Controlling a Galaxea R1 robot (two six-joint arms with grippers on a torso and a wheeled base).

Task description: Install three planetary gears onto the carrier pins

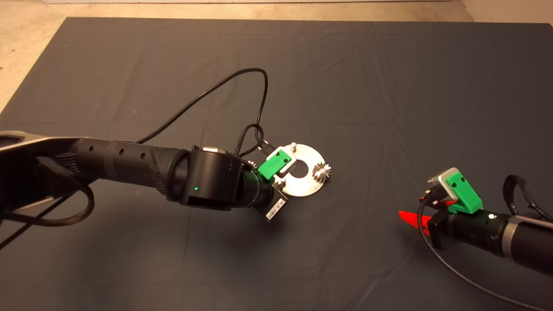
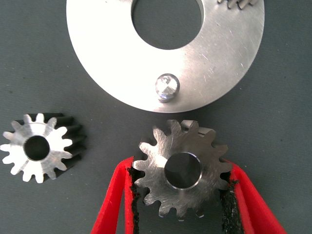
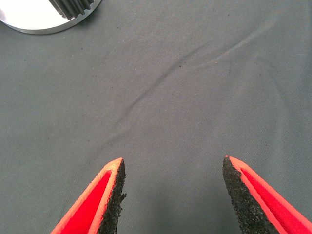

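Left tool clamping a planetary gear beside the carrier disc.
Right tool is resting apart over the counter, fingers spread.

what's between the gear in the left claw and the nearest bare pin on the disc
Nothing visible. The left claw grips a gear just off the disc rim, and the bare pin stands right beyond it. The loose gear lies off to the side.

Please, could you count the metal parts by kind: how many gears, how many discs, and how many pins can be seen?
Planetary gears: 3 – one held in the left gripper, gear; one loose on the mat; one on the disc.
Silver disc: 1.
Carrier pins seen bare: 2.
Total: 6.
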